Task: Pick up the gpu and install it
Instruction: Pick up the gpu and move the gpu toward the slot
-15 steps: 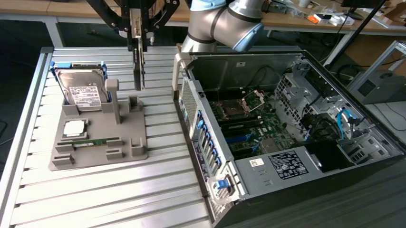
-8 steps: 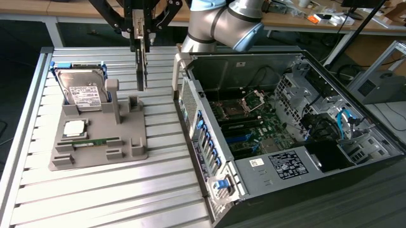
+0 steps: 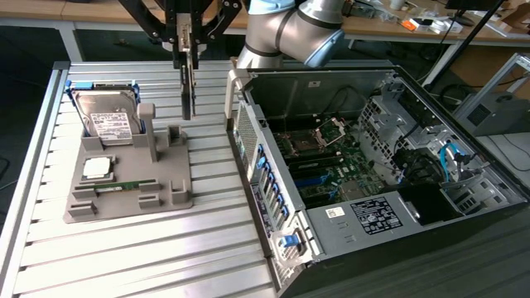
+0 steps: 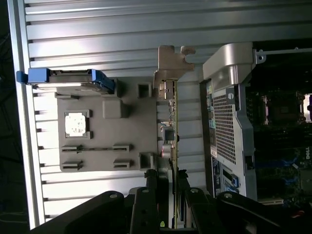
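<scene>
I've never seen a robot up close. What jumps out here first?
The gripper clamps the gpu on edge, hanging above the grey holder at the exterior view's left. To the exterior view's right lies an open computer case, its motherboard exposed.

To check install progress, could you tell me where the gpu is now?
In the exterior view, the gpu hangs upright in the gripper above the grey fixture, between the hard drive on that view's left and the computer case.
</scene>
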